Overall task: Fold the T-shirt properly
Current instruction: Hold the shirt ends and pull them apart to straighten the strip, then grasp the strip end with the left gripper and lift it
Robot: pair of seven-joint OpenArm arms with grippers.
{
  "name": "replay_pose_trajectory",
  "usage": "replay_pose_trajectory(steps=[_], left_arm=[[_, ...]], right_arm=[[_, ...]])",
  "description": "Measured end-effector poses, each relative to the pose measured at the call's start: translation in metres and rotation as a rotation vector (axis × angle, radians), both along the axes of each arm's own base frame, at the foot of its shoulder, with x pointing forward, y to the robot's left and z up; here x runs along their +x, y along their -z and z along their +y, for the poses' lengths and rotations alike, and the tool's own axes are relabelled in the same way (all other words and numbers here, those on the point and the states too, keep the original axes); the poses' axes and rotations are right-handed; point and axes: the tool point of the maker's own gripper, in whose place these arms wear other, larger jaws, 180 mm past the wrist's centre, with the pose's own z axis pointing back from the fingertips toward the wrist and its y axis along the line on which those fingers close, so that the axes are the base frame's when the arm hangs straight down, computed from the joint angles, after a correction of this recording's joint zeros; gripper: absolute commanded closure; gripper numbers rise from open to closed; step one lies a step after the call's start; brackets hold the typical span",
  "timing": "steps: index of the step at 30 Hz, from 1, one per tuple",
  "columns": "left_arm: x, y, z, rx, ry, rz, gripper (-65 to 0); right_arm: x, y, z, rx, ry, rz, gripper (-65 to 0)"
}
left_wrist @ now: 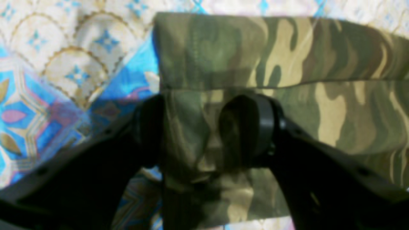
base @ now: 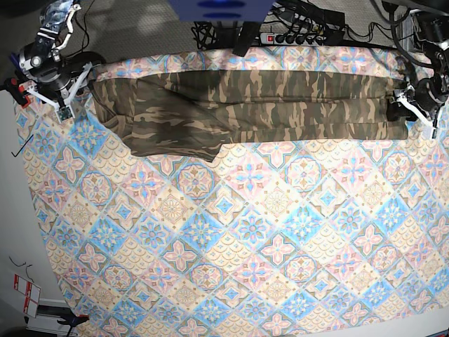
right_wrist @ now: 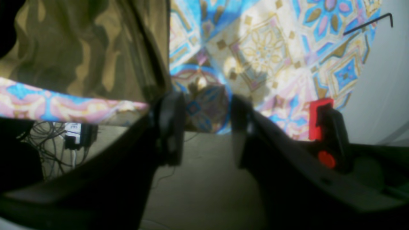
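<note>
The camouflage T-shirt (base: 238, 105) lies folded into a long band across the far side of the patterned tablecloth (base: 231, 232), with a bulkier part hanging toward its left end. My left gripper (base: 401, 107) is at the band's right end. In the left wrist view it (left_wrist: 198, 127) stands open astride the T-shirt's (left_wrist: 287, 70) side edge, one finger over the tablecloth and the other over the cloth. My right gripper (base: 70, 98) is at the band's left end. It (right_wrist: 204, 131) is open and empty over the table's edge, and the T-shirt (right_wrist: 83, 48) lies beside it.
A black hex key (right_wrist: 367, 24) lies on the white surface beside the tablecloth's left side (base: 21, 145). A power strip and cables (base: 302, 31) run behind the table. Below the table's edge, cables (right_wrist: 64, 137) hang near the right gripper.
</note>
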Motion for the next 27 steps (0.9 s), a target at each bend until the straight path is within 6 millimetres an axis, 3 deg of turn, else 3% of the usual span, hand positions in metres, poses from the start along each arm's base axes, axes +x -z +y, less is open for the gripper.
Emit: replay_pose_trajectory(steps=[7, 10, 13, 17, 19, 27], left_arm=[[-0.008, 0.022, -0.024, -0.037, -0.004, 0.008, -36.7], [0.001, 0.026, -0.04, -0.04, 0.033, -0.014, -35.5], [0.007, 0.029, -0.048, -0.028, 0.07, -0.007, -27.0], [0.014, 0.029, -0.055, -0.039, 0.043, -0.048, -6.5], [0.016, 0.03, -0.06, -0.057, 0.042, -0.054, 0.0], [0.014, 0.027, -0.053, -0.073, -0.007, -0.055, 0.0]], right_arm=[[-0.001, 0.0, 0.0, -0.001, 0.001, 0.001, -22.9], [0.0, 0.0, 0.0, 0.0, 0.002, 0.0, -22.9], [0.0, 0.0, -0.001, -0.001, 0.002, 0.001, -22.9], [0.0, 0.0, 0.0, 0.0, 0.001, 0.0, -22.9], [0.0, 0.0, -0.001, -0.002, 0.002, 0.0, -22.9], [0.0, 0.0, -0.001, -0.001, 0.001, 0.0, -22.8]])
